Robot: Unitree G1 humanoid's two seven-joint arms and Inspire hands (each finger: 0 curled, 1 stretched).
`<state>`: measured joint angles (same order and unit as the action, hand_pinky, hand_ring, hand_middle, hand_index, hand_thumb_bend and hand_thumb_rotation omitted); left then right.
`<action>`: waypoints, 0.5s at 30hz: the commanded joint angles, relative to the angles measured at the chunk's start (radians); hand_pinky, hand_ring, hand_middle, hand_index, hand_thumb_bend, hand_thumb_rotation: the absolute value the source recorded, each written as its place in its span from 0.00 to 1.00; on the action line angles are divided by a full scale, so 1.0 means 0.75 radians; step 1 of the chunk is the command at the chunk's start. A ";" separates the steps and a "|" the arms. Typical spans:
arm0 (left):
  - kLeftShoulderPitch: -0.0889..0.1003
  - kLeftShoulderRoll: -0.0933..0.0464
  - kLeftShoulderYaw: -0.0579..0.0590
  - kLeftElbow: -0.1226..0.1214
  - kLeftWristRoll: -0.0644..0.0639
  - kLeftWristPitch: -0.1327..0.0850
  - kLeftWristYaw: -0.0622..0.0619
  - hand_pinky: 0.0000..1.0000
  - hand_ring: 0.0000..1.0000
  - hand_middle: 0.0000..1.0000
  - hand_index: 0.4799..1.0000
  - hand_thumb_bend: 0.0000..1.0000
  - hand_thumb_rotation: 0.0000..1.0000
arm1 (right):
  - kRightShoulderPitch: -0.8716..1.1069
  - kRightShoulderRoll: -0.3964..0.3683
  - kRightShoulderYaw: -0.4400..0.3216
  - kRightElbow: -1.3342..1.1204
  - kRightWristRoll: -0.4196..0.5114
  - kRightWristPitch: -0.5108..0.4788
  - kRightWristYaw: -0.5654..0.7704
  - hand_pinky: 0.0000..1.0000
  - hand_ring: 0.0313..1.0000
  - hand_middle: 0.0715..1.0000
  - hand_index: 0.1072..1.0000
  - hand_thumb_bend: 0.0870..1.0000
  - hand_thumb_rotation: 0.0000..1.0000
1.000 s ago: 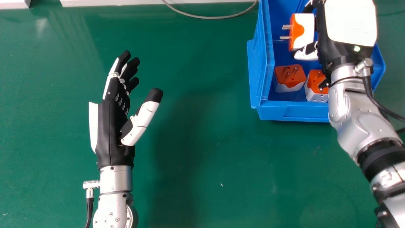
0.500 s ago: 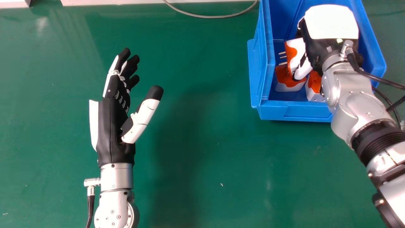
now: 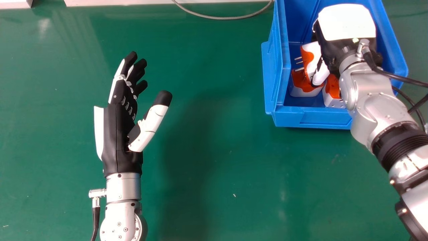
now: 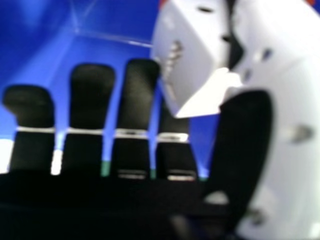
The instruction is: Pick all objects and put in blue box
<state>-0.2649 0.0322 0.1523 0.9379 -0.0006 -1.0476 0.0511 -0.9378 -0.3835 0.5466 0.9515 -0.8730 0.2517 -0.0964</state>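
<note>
1. Orange-and-white plug adapter (image 3: 313,55): inside blue box (image 3: 311,117); pins point robot-left, long axis runs roughly near to far, lower end at second adapter (image 3: 304,92).
2. Right hand (image 3: 346,47): inside box, fingers extended, thumb at adapter.
3. Left hand (image 3: 117,134): open above green table (image 3: 214,184).

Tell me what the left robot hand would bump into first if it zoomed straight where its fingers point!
Probably the white strip at the far side, though the left robot hand could pass over it: its height is unclear.

Table (image 3: 214,160): green, a bit shiny
Blue box (image 3: 311,117): far right
Grey cable (image 3: 224,18): curving near the far edge
</note>
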 commanded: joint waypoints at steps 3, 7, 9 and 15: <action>-0.003 0.002 -0.002 -0.005 0.001 -0.032 -0.005 0.87 0.89 0.87 0.77 0.86 0.57 | -0.016 -0.015 -0.018 -0.035 0.025 0.011 0.039 0.16 0.23 0.43 0.43 0.48 0.00; 0.000 0.001 -0.001 -0.004 0.005 -0.035 0.000 0.87 0.89 0.87 0.77 0.87 0.57 | -0.012 -0.016 -0.019 -0.033 0.028 0.000 0.021 0.18 0.25 0.44 0.43 0.48 0.00; 0.001 -0.003 -0.001 -0.006 -0.006 -0.035 -0.010 0.87 0.88 0.87 0.77 0.87 0.57 | -0.008 -0.016 -0.026 -0.037 0.035 -0.003 0.010 0.20 0.27 0.44 0.43 0.48 0.00; 0.002 0.002 -0.002 -0.004 0.015 -0.037 0.007 0.87 0.89 0.87 0.76 0.87 0.57 | 0.007 -0.031 -0.039 -0.095 0.057 -0.011 0.042 0.21 0.28 0.44 0.43 0.48 0.00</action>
<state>-0.2648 0.0319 0.1524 0.9381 0.0006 -1.0494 0.0502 -0.9265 -0.3866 0.5292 0.9043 -0.8333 0.2487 -0.0625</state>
